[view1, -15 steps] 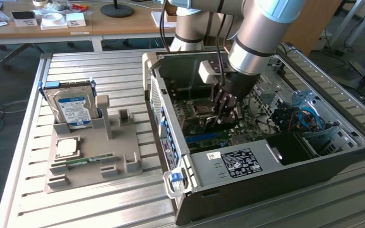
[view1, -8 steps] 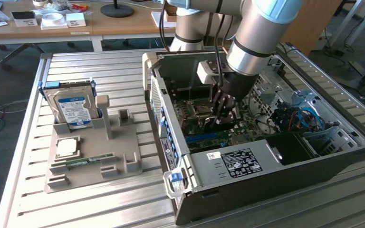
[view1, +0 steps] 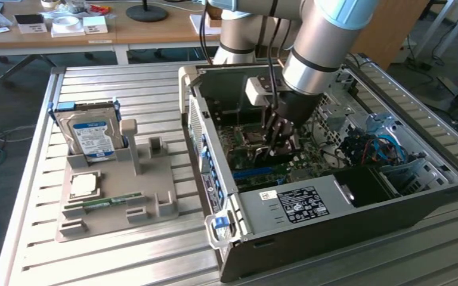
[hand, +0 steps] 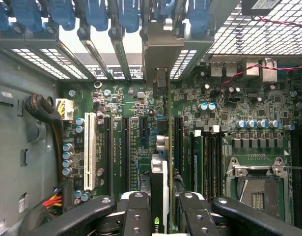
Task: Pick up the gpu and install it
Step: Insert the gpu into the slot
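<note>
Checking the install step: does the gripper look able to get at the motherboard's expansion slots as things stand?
Probably yes. The gripper, shut on the gpu, is inside the open case over the expansion slots; no cable crosses them, and the cable bundle lies off to the side.

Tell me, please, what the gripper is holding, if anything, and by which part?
The gripper holds the gpu, pinched across its two flat faces at the upper edge, away from the bracket end.
</note>
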{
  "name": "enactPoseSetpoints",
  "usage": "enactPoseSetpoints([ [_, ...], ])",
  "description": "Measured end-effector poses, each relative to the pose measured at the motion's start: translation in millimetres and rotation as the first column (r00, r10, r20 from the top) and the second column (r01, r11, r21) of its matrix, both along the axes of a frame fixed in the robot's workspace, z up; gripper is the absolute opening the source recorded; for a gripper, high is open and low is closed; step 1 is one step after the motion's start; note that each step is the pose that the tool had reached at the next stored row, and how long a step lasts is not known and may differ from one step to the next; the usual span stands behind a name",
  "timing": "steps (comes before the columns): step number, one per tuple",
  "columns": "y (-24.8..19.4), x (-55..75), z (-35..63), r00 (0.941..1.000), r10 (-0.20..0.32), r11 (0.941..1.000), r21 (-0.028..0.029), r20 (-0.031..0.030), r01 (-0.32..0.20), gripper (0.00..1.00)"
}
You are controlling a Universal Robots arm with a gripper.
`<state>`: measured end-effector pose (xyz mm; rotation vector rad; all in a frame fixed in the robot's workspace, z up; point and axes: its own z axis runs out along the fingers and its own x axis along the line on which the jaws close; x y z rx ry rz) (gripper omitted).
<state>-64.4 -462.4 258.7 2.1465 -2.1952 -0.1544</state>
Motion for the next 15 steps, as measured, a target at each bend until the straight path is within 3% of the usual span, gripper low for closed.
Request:
enactPoseSetpoints([
  [15,0.0,-2.2,0.0,1.0000,0.000,1.0000,0.0000,0.0000,0.000,0.27],
])
